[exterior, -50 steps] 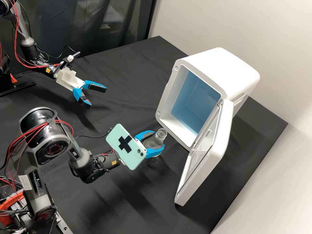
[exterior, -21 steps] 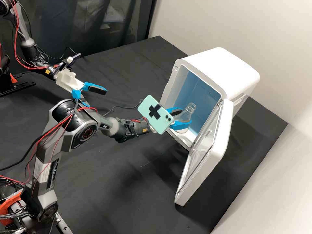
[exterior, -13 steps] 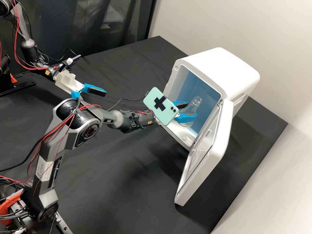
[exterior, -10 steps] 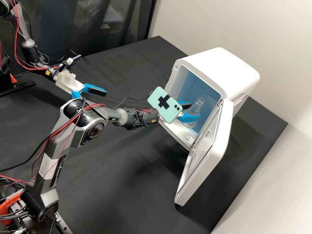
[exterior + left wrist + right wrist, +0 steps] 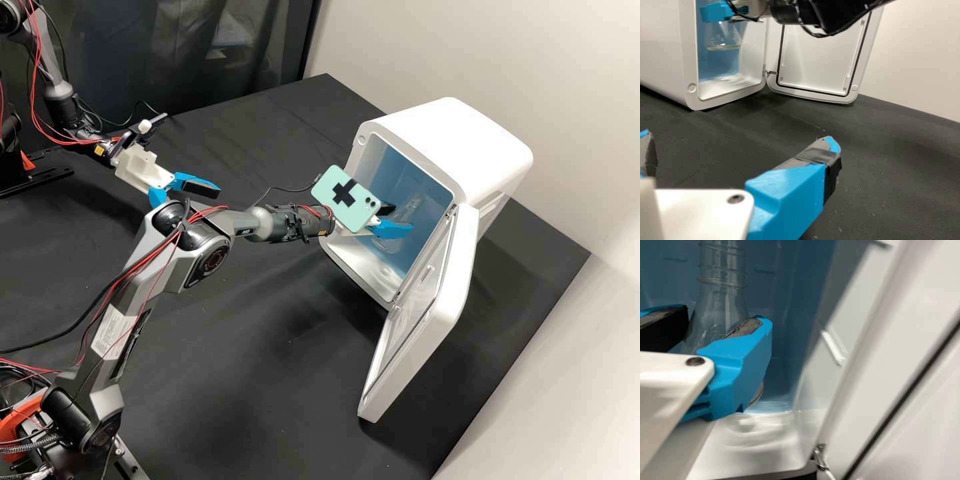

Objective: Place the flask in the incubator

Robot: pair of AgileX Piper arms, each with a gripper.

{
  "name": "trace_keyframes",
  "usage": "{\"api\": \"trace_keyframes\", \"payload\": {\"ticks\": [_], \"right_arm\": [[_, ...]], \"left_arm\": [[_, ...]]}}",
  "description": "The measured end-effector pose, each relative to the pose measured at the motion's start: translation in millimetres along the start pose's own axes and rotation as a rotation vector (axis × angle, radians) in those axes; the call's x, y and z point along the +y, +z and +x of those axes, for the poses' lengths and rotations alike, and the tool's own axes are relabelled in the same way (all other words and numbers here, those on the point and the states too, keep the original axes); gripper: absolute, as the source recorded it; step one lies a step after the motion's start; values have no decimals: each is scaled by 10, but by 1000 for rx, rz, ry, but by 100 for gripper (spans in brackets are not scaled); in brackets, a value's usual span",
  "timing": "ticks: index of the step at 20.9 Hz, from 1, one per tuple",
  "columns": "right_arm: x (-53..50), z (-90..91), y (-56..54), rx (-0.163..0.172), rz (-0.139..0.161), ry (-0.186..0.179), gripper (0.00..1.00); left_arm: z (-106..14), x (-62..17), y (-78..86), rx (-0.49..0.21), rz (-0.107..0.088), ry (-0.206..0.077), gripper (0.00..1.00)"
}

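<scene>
We hold our right arm (image 5: 267, 223) stretched level to the right, jaws clamped on the flask (image 5: 720, 305); our left arm (image 5: 61, 100) hangs far left, jaws apart, tilted toward the surface (image 5: 233, 347)

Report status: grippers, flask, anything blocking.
Right gripper shut on flask, inside incubator. Left gripper open, over bench. Door open; nothing blocking.

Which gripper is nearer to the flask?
Right. The right gripper grips the flask inside the incubator; the left gripper hangs open above the bench, well apart from it.
</scene>
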Motion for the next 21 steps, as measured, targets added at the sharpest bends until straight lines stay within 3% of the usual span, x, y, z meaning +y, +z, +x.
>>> {"api": "trace_keyframes", "payload": {"ticks": [2, 6, 12, 15, 21], "right_arm": [[-60, 25, -56, 2, -28, -6, 0], [-194, 60, -128, -9, -47, -39, 0], [-545, 72, -99, -43, -111, -104, 0], [-630, 77, -62, -65, -106, -108, 0], [-666, 52, -60, -78, -104, -90, 0]], "left_arm": [[0, 2, -3, 3, -2, 2, 100], [15, 19, -3, 1, 1, 9, 100], [18, 10, -14, 9, -4, 7, 100], [22, 2, -15, 13, -8, 6, 100], [27, -1, -6, 14, -11, 8, 100]]}}
